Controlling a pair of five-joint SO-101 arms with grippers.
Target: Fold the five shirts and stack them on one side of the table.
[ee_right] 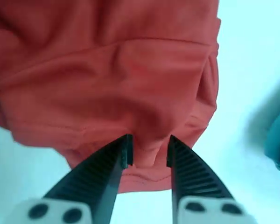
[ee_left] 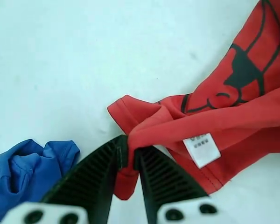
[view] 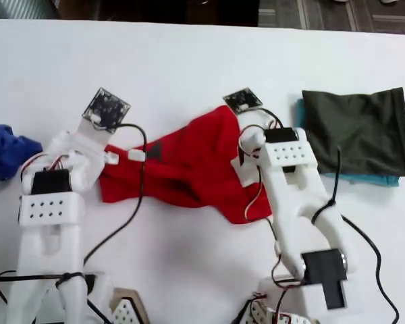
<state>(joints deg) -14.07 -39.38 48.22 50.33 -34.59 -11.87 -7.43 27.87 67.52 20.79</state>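
A red shirt with a black print lies bunched across the middle of the table, stretched between both arms. My left gripper is shut on a fold at the shirt's hem, close to a white label; in the high view this gripper sits at the shirt's left end. A ridge of red cloth lies between the open jaws of my right gripper, which is at the shirt's right end. A folded dark green shirt rests on a teal one at the right.
A crumpled blue shirt lies at the table's left edge, also near my left gripper in its wrist view. White tabletop stretches open behind the red shirt. Cables trail from both arms over the front of the table.
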